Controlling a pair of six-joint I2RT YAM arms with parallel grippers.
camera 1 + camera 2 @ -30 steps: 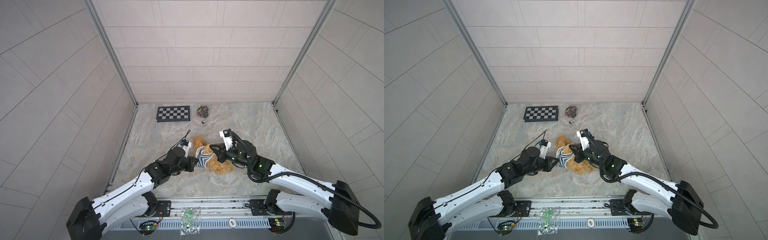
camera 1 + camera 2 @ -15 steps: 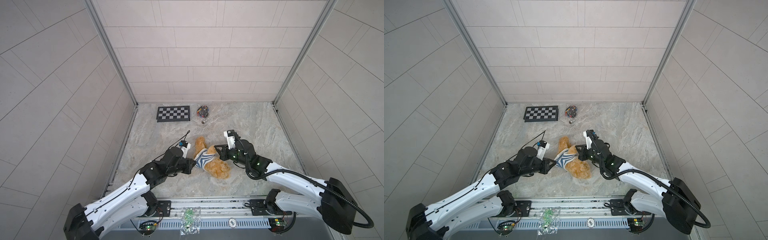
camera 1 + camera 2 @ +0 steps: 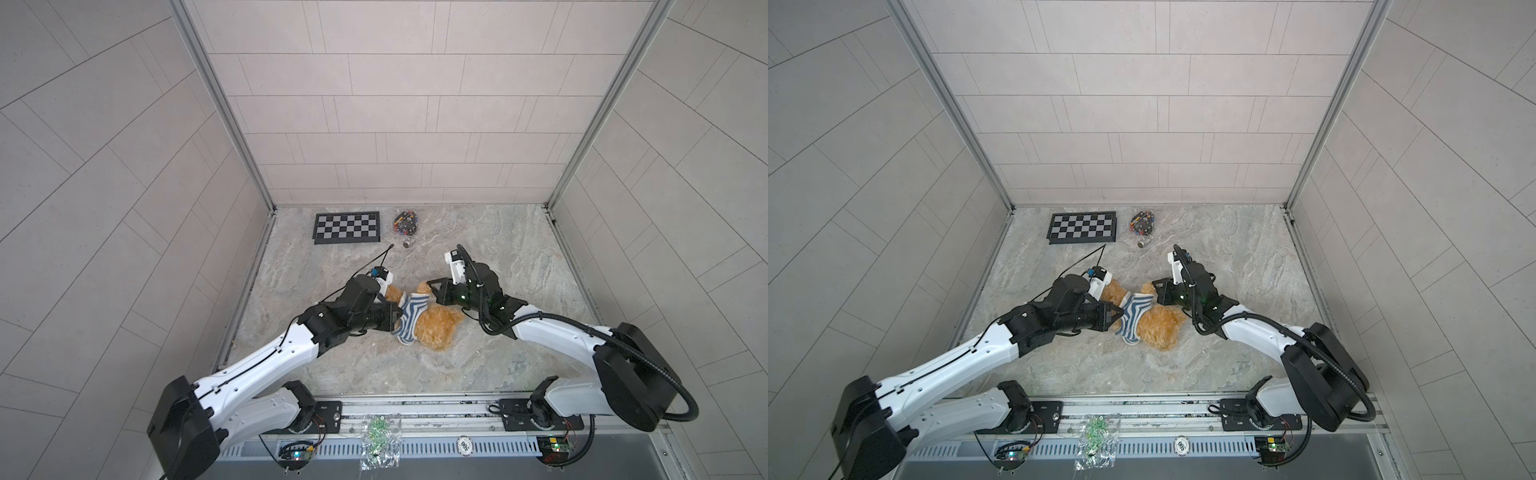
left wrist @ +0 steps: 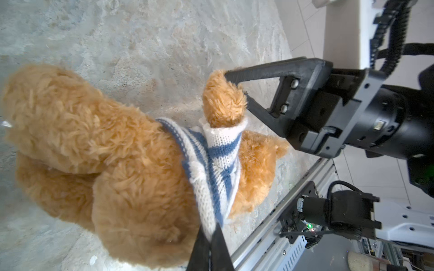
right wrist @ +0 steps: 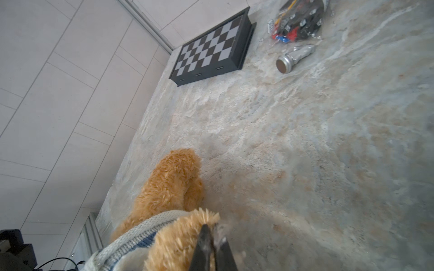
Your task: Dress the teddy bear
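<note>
The teddy bear point(image 3: 436, 330) point(image 3: 1160, 330) lies on its side mid-table, golden-brown and fluffy. A blue-and-white striped shirt point(image 3: 409, 318) point(image 3: 1133, 316) is wrapped round its middle. One paw pokes out of a shirt sleeve point(image 4: 223, 101). My left gripper point(image 3: 397, 322) point(image 3: 1119, 316) point(image 4: 209, 232) is shut on the shirt's point(image 4: 216, 159) lower edge. My right gripper point(image 3: 430, 286) point(image 3: 1154, 286) point(image 5: 212, 228) is shut on the fur at the tip of that paw point(image 5: 187, 232). The bear's face is hidden in every view.
A chessboard point(image 3: 347, 227) point(image 5: 211, 47) lies at the back left. Beside it are a bag of small parts point(image 3: 406, 220) and a small silver tube point(image 3: 407, 244) point(image 5: 293, 57). A metal rail point(image 3: 415, 409) with a clear packet point(image 3: 380, 436) runs along the front edge.
The right gripper has drawn the paw a little toward the back of the table and the bear's body has shifted slightly. Both grippers have stayed shut.
</note>
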